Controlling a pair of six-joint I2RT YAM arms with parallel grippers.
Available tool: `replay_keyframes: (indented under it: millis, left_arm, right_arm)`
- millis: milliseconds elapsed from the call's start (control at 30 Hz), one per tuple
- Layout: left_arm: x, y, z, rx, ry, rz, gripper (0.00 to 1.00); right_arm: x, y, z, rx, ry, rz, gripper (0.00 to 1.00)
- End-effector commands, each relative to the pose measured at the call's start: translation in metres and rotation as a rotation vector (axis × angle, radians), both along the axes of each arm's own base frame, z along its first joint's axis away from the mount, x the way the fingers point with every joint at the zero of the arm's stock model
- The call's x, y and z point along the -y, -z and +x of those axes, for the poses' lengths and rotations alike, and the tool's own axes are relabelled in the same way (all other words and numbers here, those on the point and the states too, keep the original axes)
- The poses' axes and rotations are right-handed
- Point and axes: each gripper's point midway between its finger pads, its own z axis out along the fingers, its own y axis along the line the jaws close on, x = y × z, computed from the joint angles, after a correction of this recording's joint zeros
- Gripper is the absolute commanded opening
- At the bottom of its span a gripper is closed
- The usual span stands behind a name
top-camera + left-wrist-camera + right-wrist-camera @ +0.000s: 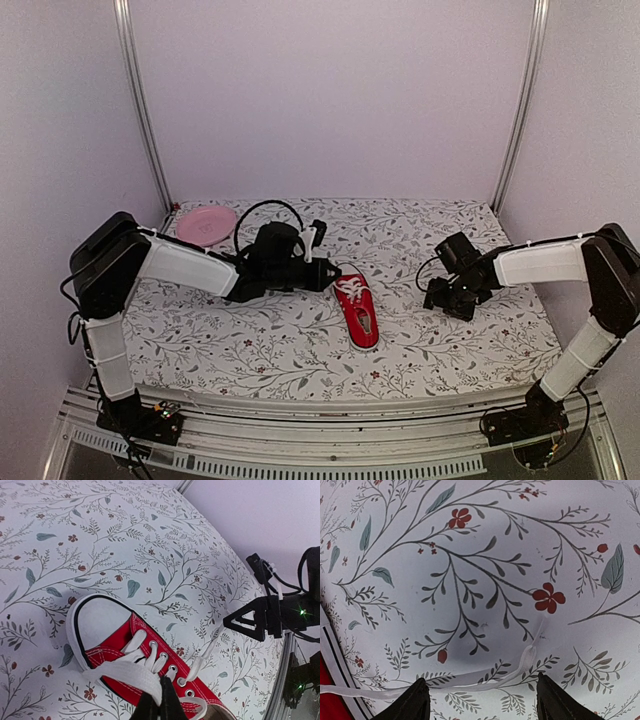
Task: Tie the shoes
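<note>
**Left tool grips a lace, right tool released beside the sneaker**

The flower-patterned surface [450, 340] fills the space between pale walls. The left arm [185, 265] reaches in from the left and the right arm [540, 262] from the right. The red sneaker [357, 312] lies near the middle of the surface, its white toe cap at the far end and its heel at the near end. A pink plate [205, 224] sits at the far left corner, well apart from the sneaker. The left tool [159, 692] is over the laced part of the sneaker, clenched on a white lace [130, 672]. The right tool [480, 700] hangs low to the right of the sneaker, released, its fingers spread. The lace end [520, 662] lies flat on the surface between them.
</note>
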Motion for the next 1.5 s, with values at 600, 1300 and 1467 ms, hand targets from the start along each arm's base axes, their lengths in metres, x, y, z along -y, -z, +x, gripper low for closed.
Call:
replay_keyframes:
  millis: [600, 1300, 1467]
  left_arm:
    - [0.000, -0.014, 0.003, 0.042, 0.014, -0.009, 0.00]
    - [0.041, -0.011, -0.018, 0.089, 0.360, -0.102, 0.00]
    - [0.046, -0.007, -0.013, 0.085, 0.365, -0.097, 0.02]
  right_arm:
    - [0.014, 0.032, 0.018, -0.033, 0.022, -0.143, 0.16]
    - [-0.062, -0.182, 0.090, 0.585, -0.263, 0.178, 0.02]
    - [-0.088, -0.239, 0.091, 0.734, -0.361, 0.314, 0.02]
